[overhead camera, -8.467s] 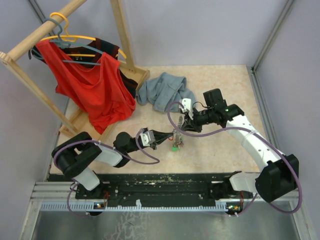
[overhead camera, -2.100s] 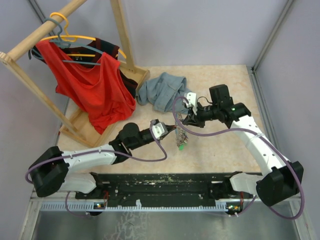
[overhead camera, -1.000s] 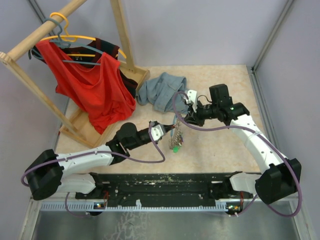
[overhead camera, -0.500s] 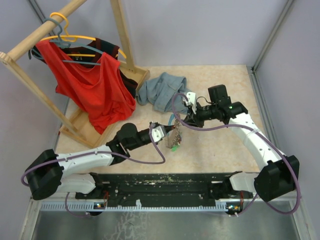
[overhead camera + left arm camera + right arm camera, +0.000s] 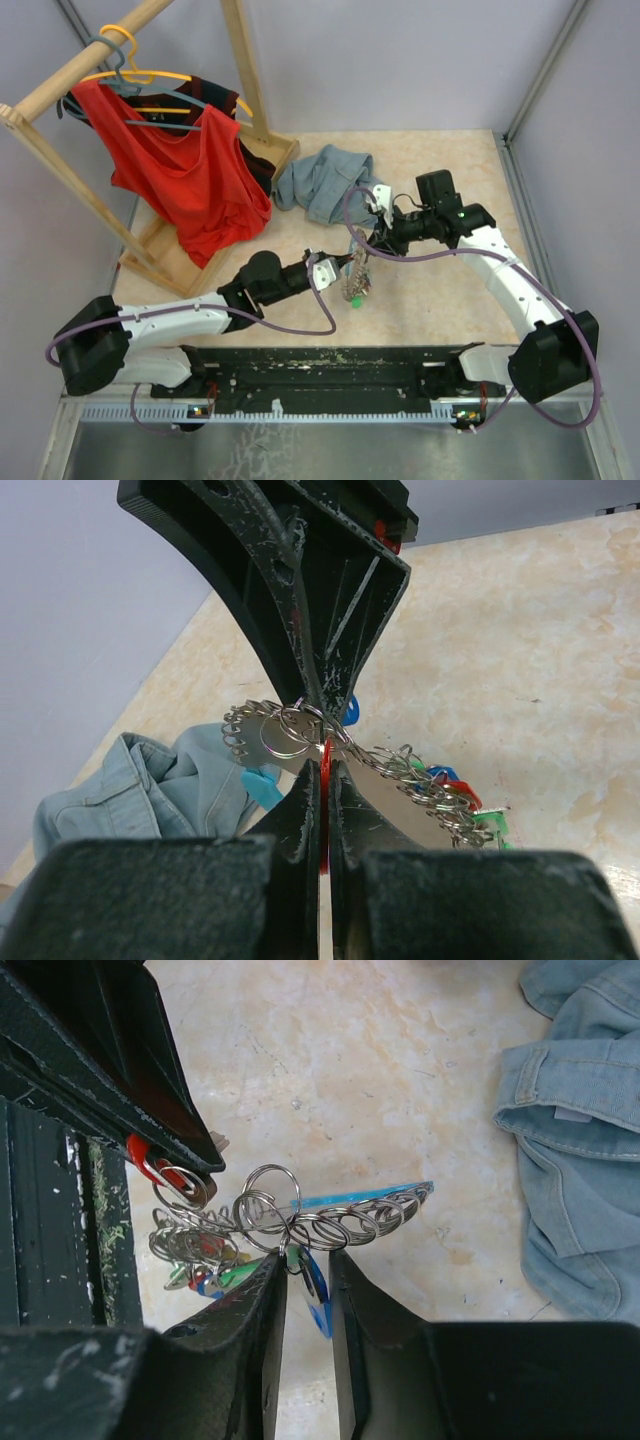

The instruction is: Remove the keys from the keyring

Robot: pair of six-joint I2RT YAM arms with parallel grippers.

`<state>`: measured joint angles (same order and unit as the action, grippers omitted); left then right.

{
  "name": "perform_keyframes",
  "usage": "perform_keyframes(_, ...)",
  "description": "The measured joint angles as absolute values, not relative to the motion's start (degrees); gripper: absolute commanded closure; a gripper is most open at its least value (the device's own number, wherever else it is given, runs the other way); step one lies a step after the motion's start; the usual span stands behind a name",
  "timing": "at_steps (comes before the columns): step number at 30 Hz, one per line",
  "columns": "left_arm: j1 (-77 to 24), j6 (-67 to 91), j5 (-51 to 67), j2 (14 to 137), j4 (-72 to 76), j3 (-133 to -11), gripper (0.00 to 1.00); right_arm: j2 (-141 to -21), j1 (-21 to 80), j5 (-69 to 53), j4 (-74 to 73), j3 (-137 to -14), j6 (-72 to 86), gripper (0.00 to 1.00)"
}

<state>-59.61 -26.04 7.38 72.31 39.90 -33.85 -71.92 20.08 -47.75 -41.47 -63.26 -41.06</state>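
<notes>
Clamping red key (image 5: 142, 1149) w/ left gripper (image 5: 322, 767), jaws fully shut on its plastic head. Holding keyring (image 5: 335, 1222) up above table (image 5: 440, 295), about mid-table, btwn the two arms. Stretching it across to right gripper (image 5: 305, 1260) as a silvery coil of rings plus a light-blue strip (image 5: 365, 1198), running roughly level in right wrist view. Reaching in from opp. side w/ right gripper, jaws slightly apart, w/ blue key (image 5: 316, 1298) & one ring in the gap. Not managing to tell if actually pinching there or just straddling. Dangling rest of keys (image 5: 354, 288) below the coil, green & blue heads showing, well above the tabletop. Not touching it. Lying behind, well apart from the bunch: grey-blue denim garment (image 5: 325, 180), crumpled. Standing at far left: wooden rack (image 5: 245, 70), carrying red shirt (image 5: 190, 185) on hangers.
</notes>
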Motion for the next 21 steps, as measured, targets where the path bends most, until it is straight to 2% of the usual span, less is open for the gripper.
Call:
perform_keyframes(8,-59.7,-26.8,5.1,72.3,39.7,-33.9,1.00,-71.9,18.9,-47.5,-42.3,-63.3,-41.9,0.63)
perform_keyframes(21,-60.2,-25.7,4.0,72.3,37.2,-34.9,1.00,-71.1,17.5,-51.7,-47.9,-63.9,-47.4,0.62)
